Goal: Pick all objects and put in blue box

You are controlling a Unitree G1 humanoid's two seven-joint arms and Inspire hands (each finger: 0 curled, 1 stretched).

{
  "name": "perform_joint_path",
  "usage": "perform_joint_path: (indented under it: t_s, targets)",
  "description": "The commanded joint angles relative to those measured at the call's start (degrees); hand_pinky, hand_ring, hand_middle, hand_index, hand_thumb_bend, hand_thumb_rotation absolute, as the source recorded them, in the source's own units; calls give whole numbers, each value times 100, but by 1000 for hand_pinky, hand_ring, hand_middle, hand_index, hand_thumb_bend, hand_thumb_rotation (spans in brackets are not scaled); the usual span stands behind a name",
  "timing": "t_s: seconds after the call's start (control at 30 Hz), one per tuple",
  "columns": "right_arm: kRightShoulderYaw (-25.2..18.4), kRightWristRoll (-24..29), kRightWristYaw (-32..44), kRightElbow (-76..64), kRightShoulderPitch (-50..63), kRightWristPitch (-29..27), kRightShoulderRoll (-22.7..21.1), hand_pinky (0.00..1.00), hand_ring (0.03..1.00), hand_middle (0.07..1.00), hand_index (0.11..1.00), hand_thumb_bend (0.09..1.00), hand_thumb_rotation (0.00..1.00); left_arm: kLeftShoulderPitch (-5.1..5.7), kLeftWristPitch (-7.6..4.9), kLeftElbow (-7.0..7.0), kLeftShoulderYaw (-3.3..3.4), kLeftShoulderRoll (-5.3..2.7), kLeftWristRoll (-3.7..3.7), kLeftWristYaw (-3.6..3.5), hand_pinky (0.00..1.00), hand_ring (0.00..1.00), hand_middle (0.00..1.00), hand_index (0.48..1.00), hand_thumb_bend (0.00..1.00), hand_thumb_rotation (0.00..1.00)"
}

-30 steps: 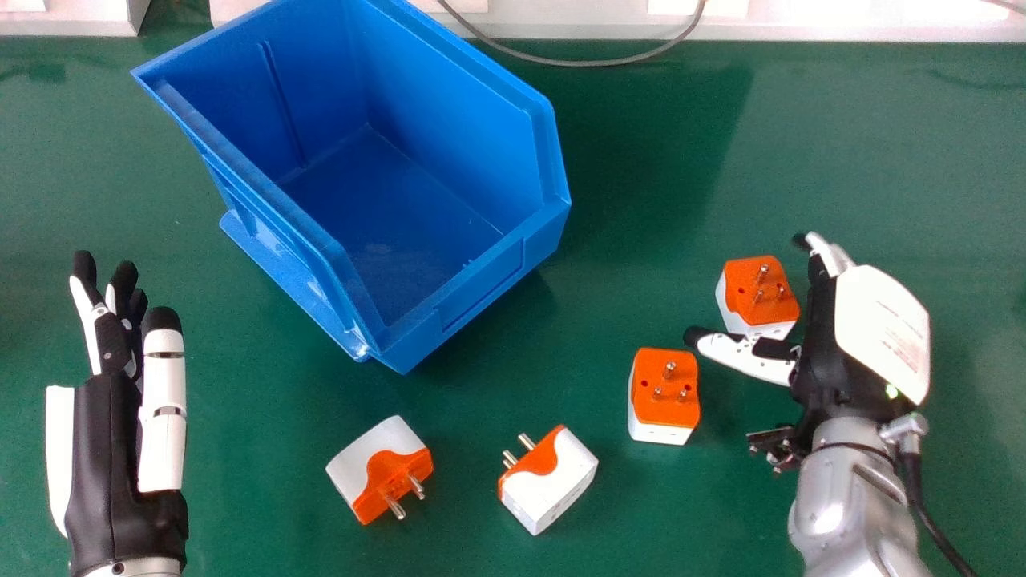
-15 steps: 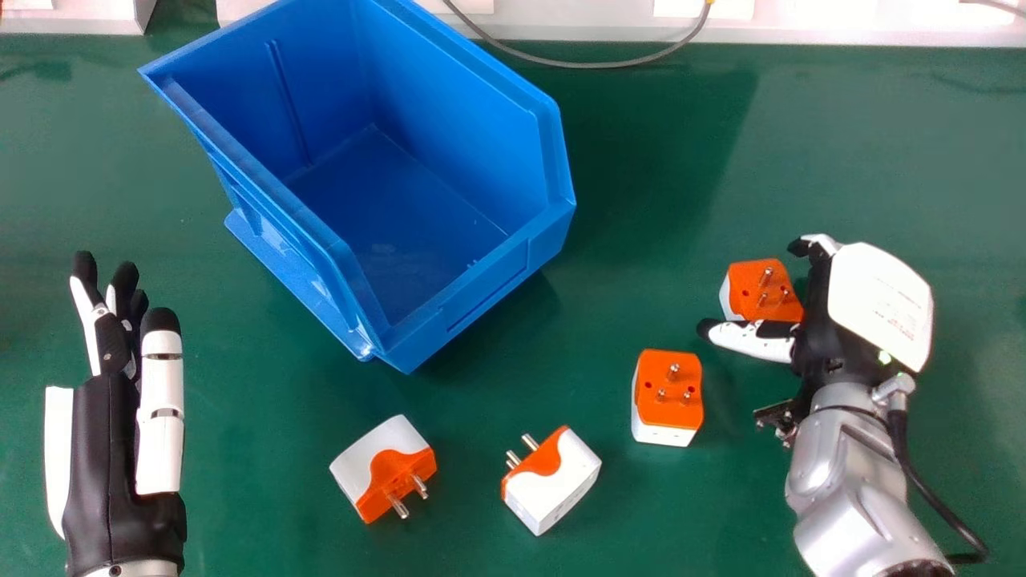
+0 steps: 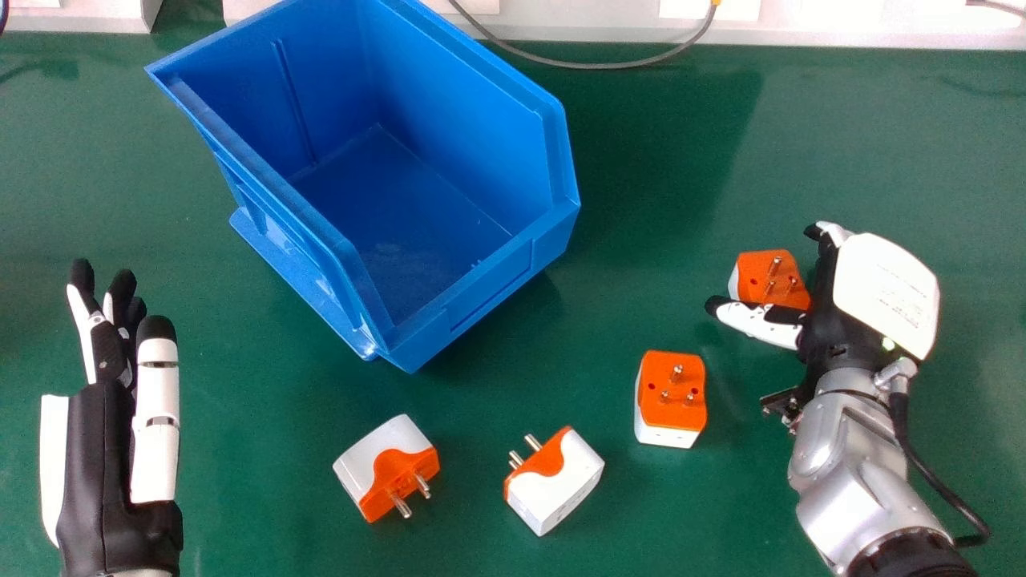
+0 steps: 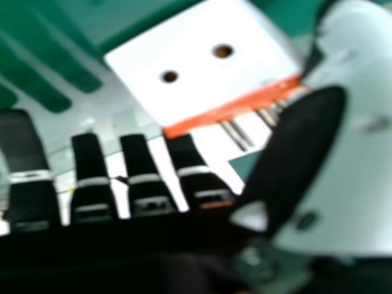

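Observation:
My right hand is low over the table at the right, open, its thumb in front of an orange and white adapter and its other fingers beyond it. In the right hand view the adapter lies between the fingertips and the thumb of the right hand. Three more adapters lie on the table: one pins-up, one on its side, another on its side. The blue box stands upright with nothing inside. Open and idle, my left hand rests at the left.
The green table has bare surface between the box and the right hand. A grey cable loops at the back edge, in front of white equipment. Another cable hangs from the right wrist.
My right hand has moved forward and slightly to the right, its thumb now overlapping the near side of the farthest adapter. The left hand has hardly moved; the whole scene shifts slightly right.

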Motion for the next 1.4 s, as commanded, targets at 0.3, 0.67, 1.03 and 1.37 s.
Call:
perform_joint_path:
  t_s: [0.3,0.67,1.03,1.37]
  targets:
    - [204,60,-120,477,72,207,-143,502,579,642,633,476,309,145,-188,-224,-1,-34,-33,-11,1000,1000,1000,1000,292,868]
    - [129,397,329,344,57,210,-249,271,366,466,593,331,195,176,-164,-282,-42,-101,-62,-13,1000,1000,1000,1000,341,856]
    - [80,589,496,-126,246,160,-335,375,496,573,590,292,116,204,-192,-281,-48,-173,36,51,1000,1000,997,1000,346,846]
    - [64,504,295,-973,715,-75,-440,298,408,502,530,382,111,220,-185,-317,-76,-196,45,59,1000,1000,1000,1000,381,840]
